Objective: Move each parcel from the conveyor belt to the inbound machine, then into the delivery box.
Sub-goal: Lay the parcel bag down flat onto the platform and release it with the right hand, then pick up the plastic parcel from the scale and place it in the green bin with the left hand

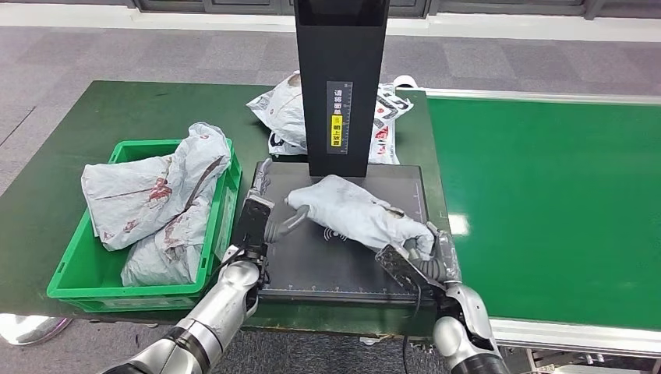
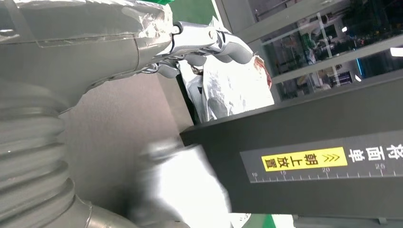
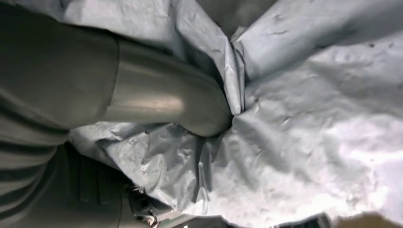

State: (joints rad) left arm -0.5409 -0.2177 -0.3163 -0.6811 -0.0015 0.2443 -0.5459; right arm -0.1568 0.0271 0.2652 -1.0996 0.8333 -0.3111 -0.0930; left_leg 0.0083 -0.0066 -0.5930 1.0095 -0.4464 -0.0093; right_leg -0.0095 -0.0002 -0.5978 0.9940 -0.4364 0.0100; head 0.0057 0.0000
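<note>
A crumpled grey parcel (image 1: 351, 210) lies on the black platform (image 1: 312, 269) of the inbound machine, just in front of its upright column (image 1: 341, 86). My right hand (image 1: 425, 255) grips the parcel's near right end; in the right wrist view its thumb (image 3: 166, 102) presses into the grey wrap (image 3: 309, 118). My left hand (image 1: 259, 216) rests at the platform's left side with fingers (image 2: 204, 42) stretched out and the thumb reaching toward the parcel's left end, holding nothing. A blurred pale edge of the parcel (image 2: 185, 190) shows in the left wrist view, beside the column (image 2: 309, 161).
A green delivery box (image 1: 86, 269) on the left holds grey-and-red parcels (image 1: 156, 202). More white parcels (image 1: 284, 109) lie behind the column. The green conveyor belt (image 1: 546, 202) runs along the right. The dark green table (image 1: 47, 195) carries the box and machine.
</note>
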